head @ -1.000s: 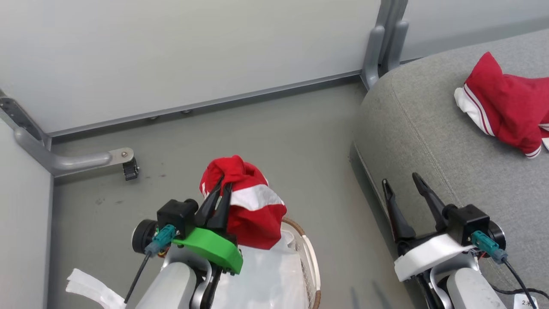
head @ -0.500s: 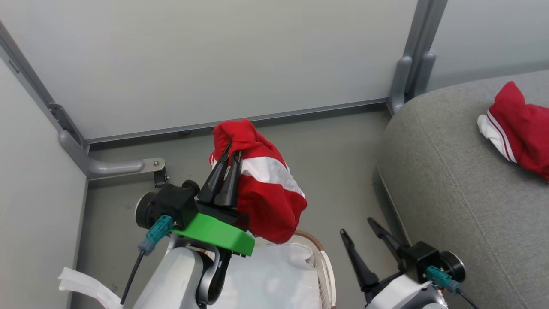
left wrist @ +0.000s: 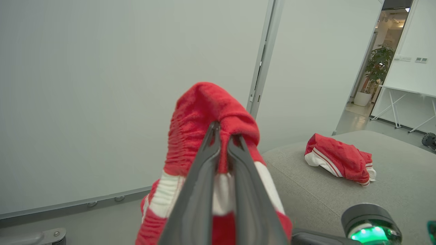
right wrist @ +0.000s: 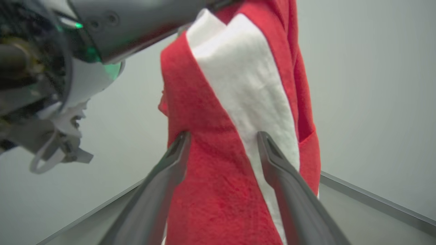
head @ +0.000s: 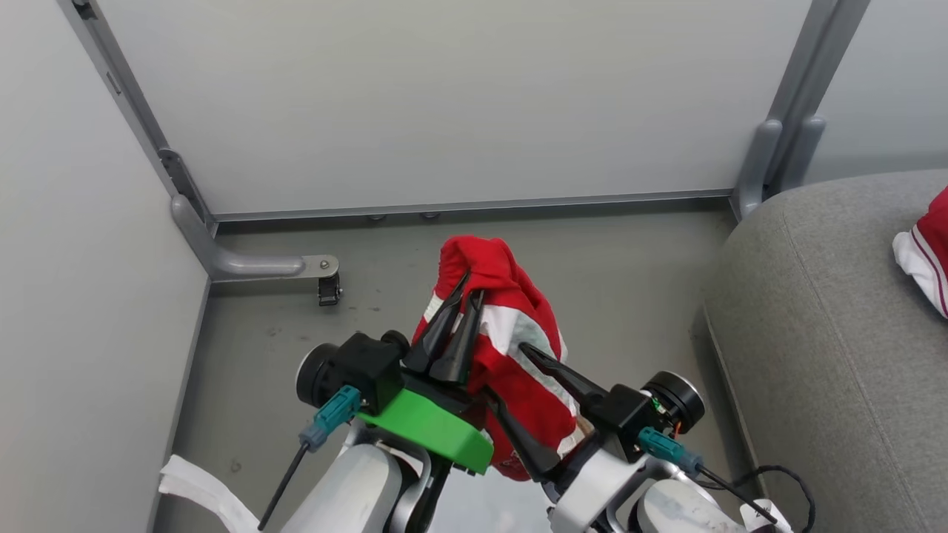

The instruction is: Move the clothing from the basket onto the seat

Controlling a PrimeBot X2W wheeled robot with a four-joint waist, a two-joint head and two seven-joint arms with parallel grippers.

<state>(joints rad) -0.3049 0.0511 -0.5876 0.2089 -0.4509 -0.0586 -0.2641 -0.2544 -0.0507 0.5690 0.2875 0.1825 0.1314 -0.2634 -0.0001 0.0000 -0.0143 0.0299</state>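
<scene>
Over floor point(head: 629, 252), right claw point(head: 504, 368) newly astride clothing point(head: 483, 260)

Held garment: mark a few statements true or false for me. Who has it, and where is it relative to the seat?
1. The left end effector is shut on the held garment. True.
2. The right end effector is clamped on it as well. False: its fingers stand apart, one on either side of the hanging fabric.
3. A second red garment lies on the seat. True.
4. The held garment rests on the seat. False: it hangs in the air over the floor, to the side of the seat.
</scene>
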